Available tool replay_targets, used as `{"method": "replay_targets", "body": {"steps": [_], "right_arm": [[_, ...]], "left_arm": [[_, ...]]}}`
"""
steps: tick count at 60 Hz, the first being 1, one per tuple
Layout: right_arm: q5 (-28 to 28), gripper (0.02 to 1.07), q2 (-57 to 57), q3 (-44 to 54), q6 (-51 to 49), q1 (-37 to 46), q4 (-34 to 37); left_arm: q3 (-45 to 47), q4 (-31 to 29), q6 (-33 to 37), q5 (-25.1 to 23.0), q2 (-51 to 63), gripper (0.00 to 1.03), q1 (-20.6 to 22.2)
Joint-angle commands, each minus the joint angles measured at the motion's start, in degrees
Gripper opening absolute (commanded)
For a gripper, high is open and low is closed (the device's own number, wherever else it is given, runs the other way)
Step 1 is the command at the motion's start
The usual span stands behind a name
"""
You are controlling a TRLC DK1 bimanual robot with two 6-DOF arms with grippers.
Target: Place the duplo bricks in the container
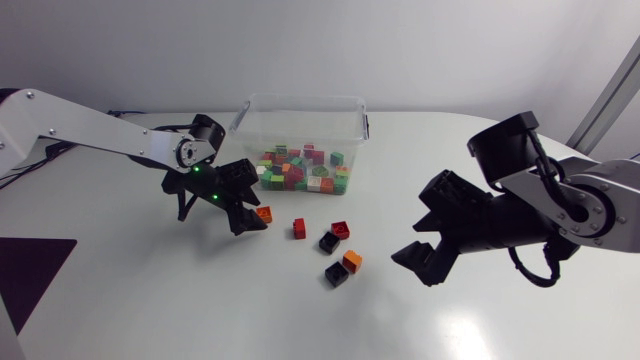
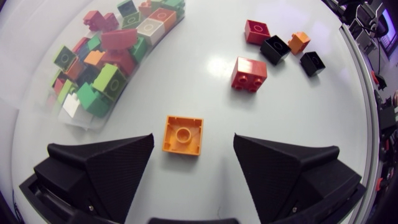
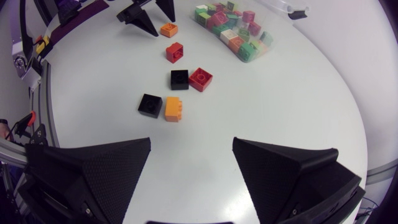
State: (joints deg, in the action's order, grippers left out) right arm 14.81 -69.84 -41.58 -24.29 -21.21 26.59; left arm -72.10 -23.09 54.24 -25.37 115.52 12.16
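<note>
An orange duplo brick point(image 2: 183, 134) lies on the white table between the fingers of my left gripper point(image 2: 193, 144), which is open and does not touch it. In the head view that orange brick point(image 1: 264, 213) sits just off the left gripper point(image 1: 251, 217). Ahead of it lies a red brick point(image 2: 249, 73), then a cluster of one red, two black and one orange brick point(image 1: 340, 252). The clear container point(image 1: 300, 130) holds several coloured bricks. My right gripper point(image 1: 408, 240) hovers open and empty to the right of the cluster; the nearest orange brick point(image 3: 173, 109) lies ahead of it.
The container point(image 2: 106, 62) stands to the side of my left gripper, close by. A dark patch point(image 1: 35, 265) lies at the table's front left. In the right wrist view the left gripper point(image 3: 146, 15) stands beyond the loose bricks.
</note>
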Motion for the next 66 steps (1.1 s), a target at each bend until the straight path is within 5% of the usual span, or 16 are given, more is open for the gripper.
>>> {"method": "replay_targets", "body": {"steps": [1, 29, 43, 57, 66], "right_arm": [[0.13, 0.97, -1.17, 0.27, -1.46, -1.46, -0.49], [-5.23, 0.93, -11.37, -2.54, 2.94, -7.18, -4.62], [-11.2, 0.87, -20.86, -6.76, 6.72, -12.8, -5.85], [-11.82, 0.7, -26.48, -10.62, 7.51, -12.71, -5.06], [-11.82, 0.69, -29.65, -12.56, 7.51, -12.27, -4.97]], "left_arm": [[-2.26, -0.55, 3.15, -1.71, 2.42, 0.77, -0.47], [-6.39, -9.16, 8.16, -2.06, 6.73, 0.42, 0.4], [-5.34, -11.98, 8.08, -2.14, 4.53, 0.41, 0.58], [-1.12, -13.29, 8.08, -3.38, -2.94, 0.41, -0.12], [0.73, -15.05, 8.16, -4.08, -8.21, 0.41, -1.0]]}}
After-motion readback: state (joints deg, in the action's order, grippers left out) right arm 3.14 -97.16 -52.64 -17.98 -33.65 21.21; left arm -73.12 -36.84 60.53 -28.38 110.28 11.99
